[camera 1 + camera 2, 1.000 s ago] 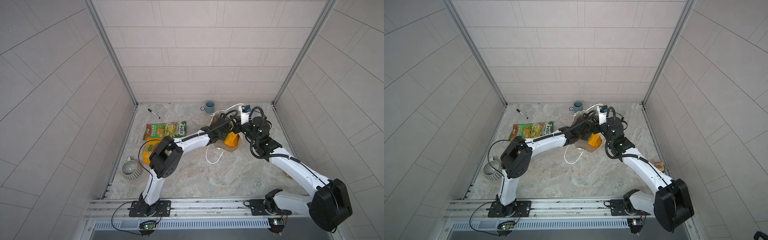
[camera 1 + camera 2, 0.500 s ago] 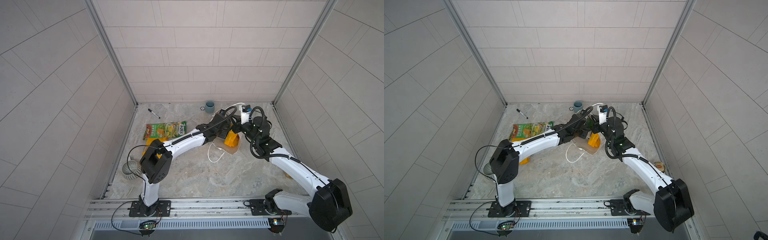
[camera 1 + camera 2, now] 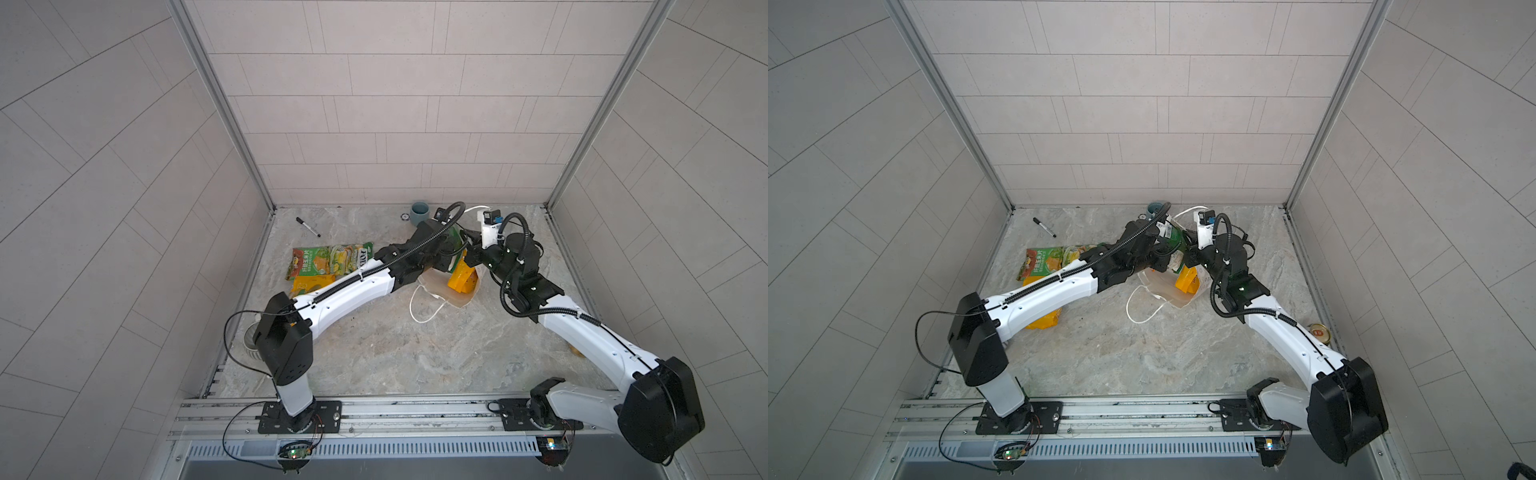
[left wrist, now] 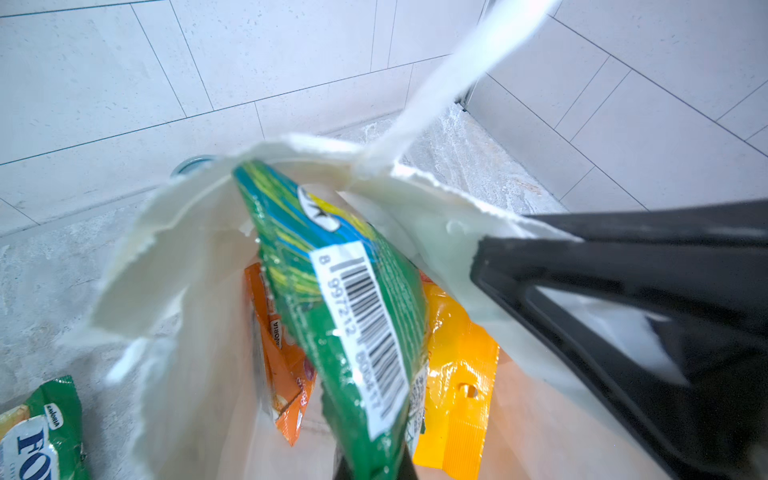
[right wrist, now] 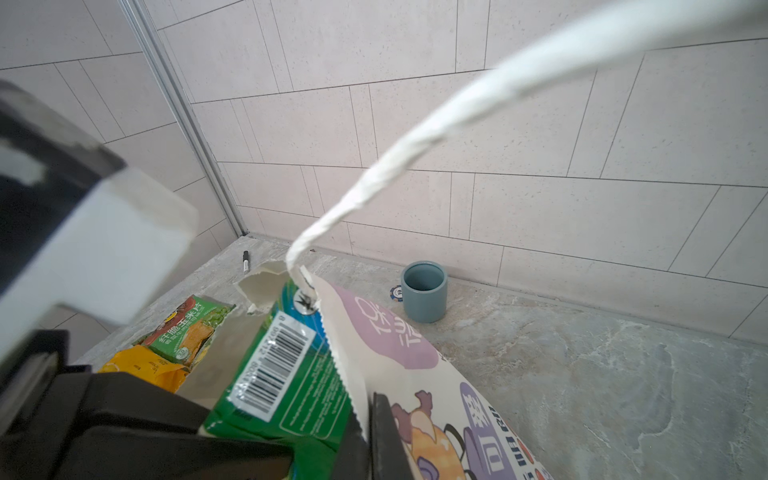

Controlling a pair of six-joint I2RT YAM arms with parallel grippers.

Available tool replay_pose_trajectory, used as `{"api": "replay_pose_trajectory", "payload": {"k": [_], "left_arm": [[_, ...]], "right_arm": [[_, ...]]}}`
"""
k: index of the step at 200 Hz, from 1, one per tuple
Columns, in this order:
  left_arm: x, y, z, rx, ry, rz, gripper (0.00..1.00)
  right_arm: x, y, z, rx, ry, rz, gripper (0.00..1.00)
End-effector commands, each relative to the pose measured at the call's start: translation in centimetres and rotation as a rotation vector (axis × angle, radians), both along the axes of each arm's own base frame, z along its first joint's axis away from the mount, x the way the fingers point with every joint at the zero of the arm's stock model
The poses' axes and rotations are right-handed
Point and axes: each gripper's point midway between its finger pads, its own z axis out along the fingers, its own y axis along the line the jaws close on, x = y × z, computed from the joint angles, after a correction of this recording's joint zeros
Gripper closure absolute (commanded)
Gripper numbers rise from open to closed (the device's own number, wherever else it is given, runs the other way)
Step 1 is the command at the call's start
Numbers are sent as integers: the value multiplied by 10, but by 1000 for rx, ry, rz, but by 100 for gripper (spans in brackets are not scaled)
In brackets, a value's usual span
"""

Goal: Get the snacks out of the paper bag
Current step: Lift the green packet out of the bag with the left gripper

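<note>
**Obscured and cut-off items**

1. Left gripper (image 4: 376,471): the tips are cut off by the wrist frame's edge where they pinch the green packet (image 4: 353,299).
2. Green packet: only the barcode side shows; the front print is turned away.
3. Orange packet (image 4: 286,374) and yellow packet (image 4: 457,395): both are inside the paper bag (image 4: 166,249), each partly covered by the green packet.
4. Right gripper (image 5: 365,453): the tips show at the bag wall, but the fingers behind them run off the frame.
5. Cord handle (image 5: 457,124): blurred, and it leaves the frame.
6. Ridged grey object (image 3: 249,340), at eight o'clock on the table (image 3: 374,353): mostly under the left arm (image 3: 353,295); possibly a fluted mould.
7. Small disc (image 3: 404,216), at nine o'clock of the cup (image 3: 419,212): too small to read.
</note>
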Motion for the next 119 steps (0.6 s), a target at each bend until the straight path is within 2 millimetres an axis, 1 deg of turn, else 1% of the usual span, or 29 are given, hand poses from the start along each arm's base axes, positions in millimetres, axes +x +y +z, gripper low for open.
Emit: {"api": "replay_pose_trajectory", "payload": {"k": [1,21,44,64,87,106,119], "left_arm": [[-7,10,47,-80,-101,-3,100],[-18,22,50,-70,-106,-7,100],[-31,42,58,-63,-112,5,100],[-45,57,69,-67,-120,-1,100],[-63,73,88,-93,-132,-22,100],[-72,90,96,-93,-143,-10,100],[-75,106,99,-75,-154,22,100]], "right_arm": [[-4,3,7,13,-16,17,100],[-4,3,7,13,-14,18,100],[-5,1,8,9,-14,11,100],[-4,1,8,8,-7,9,100],[-4,1,9,16,-6,12,100],[-3,3,7,22,-2,15,100],[-2,3,7,25,1,18,100]]}}
